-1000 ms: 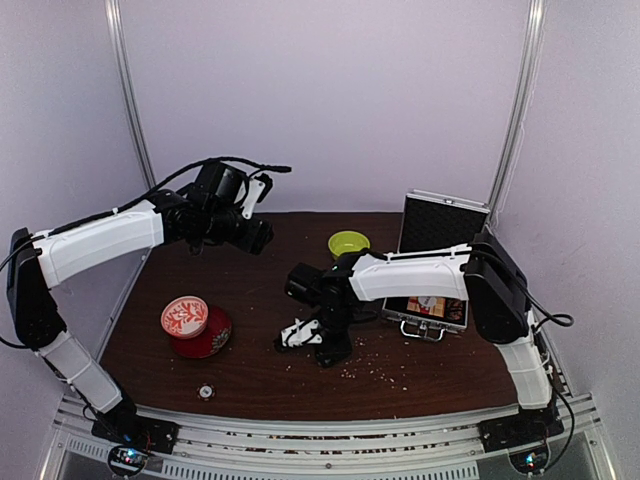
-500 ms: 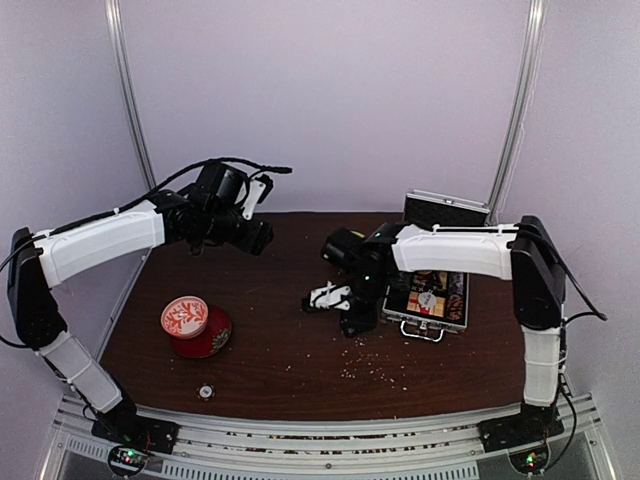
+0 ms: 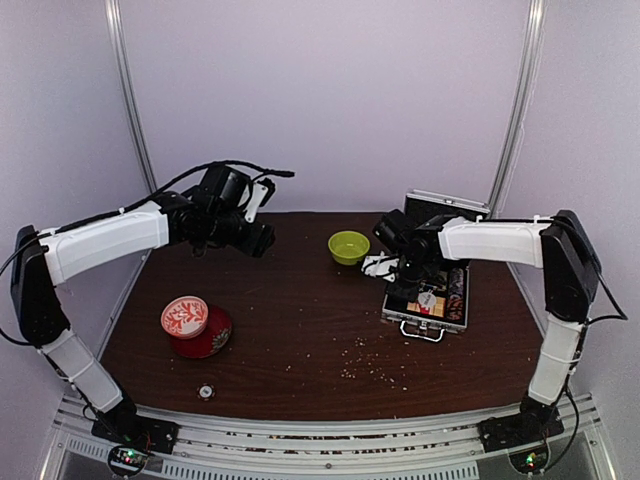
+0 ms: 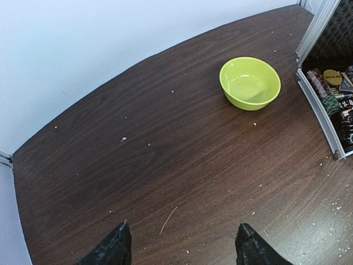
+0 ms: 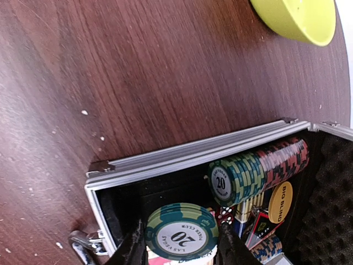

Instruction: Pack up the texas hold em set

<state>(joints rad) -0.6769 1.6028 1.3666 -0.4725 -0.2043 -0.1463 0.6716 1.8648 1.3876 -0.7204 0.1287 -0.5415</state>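
A second ago the right hand [image 3: 400, 280] hung low over the middle of the table [image 3: 300, 335]. It has since swung right and back, and now hangs over the near-left corner of the open silver case [image 3: 420, 322]. Its fingers pinch a green 20 chip [image 5: 181, 231] above the case's black interior. The left hand [image 4: 179, 251] has stayed raised, fingers wide, gripping nothing.

Inside the case lie a chip row [image 5: 259, 165] of green and red, a yellow BIG BLIND button [image 5: 280, 202] and a tiny red die [image 5: 223, 217]. The cards beside them are cut off. A lime-green bowl [image 3: 348, 245] stands just left of the case. A small round piece [image 3: 205, 392] near the table's front edge is too small to identify.
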